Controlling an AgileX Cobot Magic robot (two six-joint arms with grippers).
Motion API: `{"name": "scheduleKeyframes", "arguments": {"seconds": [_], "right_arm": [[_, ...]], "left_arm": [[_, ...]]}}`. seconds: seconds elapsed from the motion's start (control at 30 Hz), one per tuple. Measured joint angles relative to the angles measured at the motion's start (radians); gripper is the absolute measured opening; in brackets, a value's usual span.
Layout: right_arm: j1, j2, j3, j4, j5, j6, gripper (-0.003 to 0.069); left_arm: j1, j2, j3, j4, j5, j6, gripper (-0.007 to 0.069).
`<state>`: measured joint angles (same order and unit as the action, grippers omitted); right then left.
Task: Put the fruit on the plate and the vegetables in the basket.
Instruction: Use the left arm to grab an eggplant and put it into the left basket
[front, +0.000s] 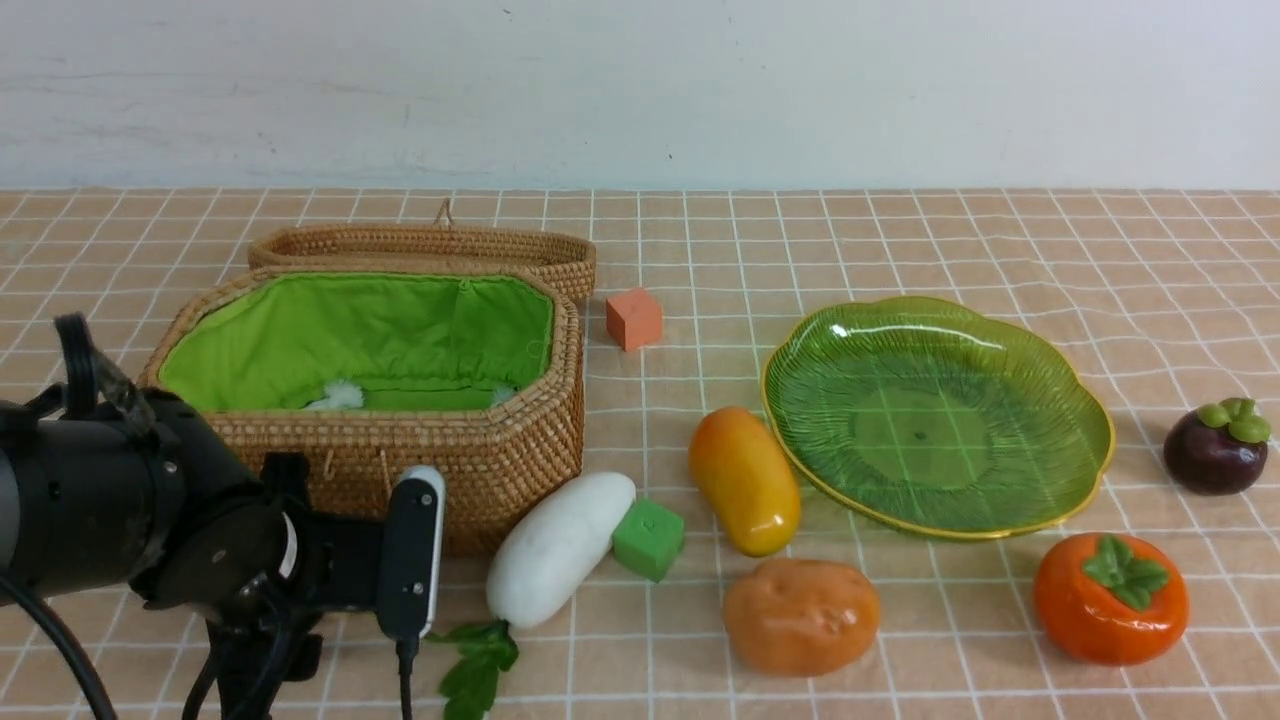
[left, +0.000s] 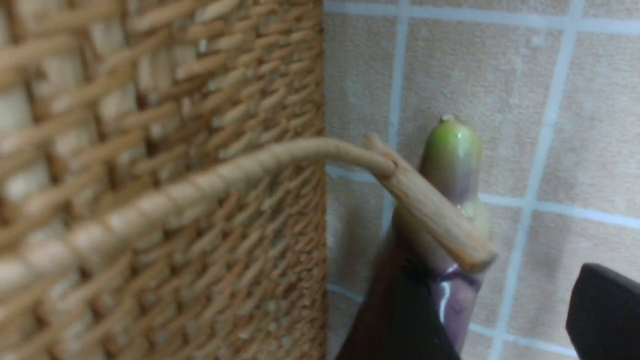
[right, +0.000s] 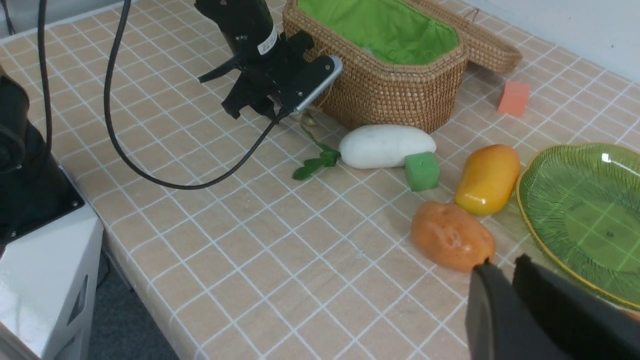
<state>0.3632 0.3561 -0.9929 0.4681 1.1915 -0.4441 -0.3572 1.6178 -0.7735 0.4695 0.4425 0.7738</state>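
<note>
Front view: a checked bench (front: 900, 250) is shown with the basket (front: 400, 470) at left and the plate (front: 940, 420) at right. The radish (front: 560, 545), mango (front: 745, 480) and potato (front: 800, 615) are laid between them, with the persimmon (front: 1110, 600) and mangosteen (front: 1215, 445) by the plate's right side. Left wrist view: the left claw (left: 502, 280) is seen with fingers apart. The eggplant (left: 452, 155) is laid on the bench beside the basket wall, against one finger and clear of the other. Right wrist view: the right claw (right: 505, 267) is held above the bench near the potato, fingers almost together, nothing gripped.

blk arm (front: 90, 500), cables (right: 105, 100), prob. white label (right: 268, 43)
</note>
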Motion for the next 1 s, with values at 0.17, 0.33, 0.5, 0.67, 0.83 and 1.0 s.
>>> {"name": "scheduleKeyframes", "arguments": {"seconds": [0.17, 0.33, 0.5, 0.67, 0.83, 1.0], "right_arm": [[0.0, 0.0, 0.0, 0.017, 0.003, 0.001, 0.0078], [0.0, 0.0, 0.0, 0.038, 0.003, 0.001, 0.0083], [0.0, 0.0, 0.0, 0.04, 0.003, 0.001, 0.0084], [0.0, 0.0, 0.0, 0.04, 0.003, 0.001, 0.0084], [0.0, 0.0, 0.0, 0.04, 0.003, 0.001, 0.0087], [0.0, 0.0, 0.0, 0.04, 0.0, 0.001, 0.0087]], "left_arm": [[0.0, 0.016, -0.004, 0.015, -0.005, 0.0, 0.0394], [-0.001, 0.015, -0.009, 0.016, 0.025, 0.004, 0.0321], [-0.007, 0.011, -0.015, 0.014, 0.097, 0.017, 0.0191], [-0.007, 0.002, -0.009, -0.043, 0.18, 0.018, 0.017], [-0.004, -0.043, -0.001, -0.149, 0.201, 0.053, 0.026], [-0.004, -0.095, -0.001, -0.195, 0.206, 0.064, 0.0363]]}}
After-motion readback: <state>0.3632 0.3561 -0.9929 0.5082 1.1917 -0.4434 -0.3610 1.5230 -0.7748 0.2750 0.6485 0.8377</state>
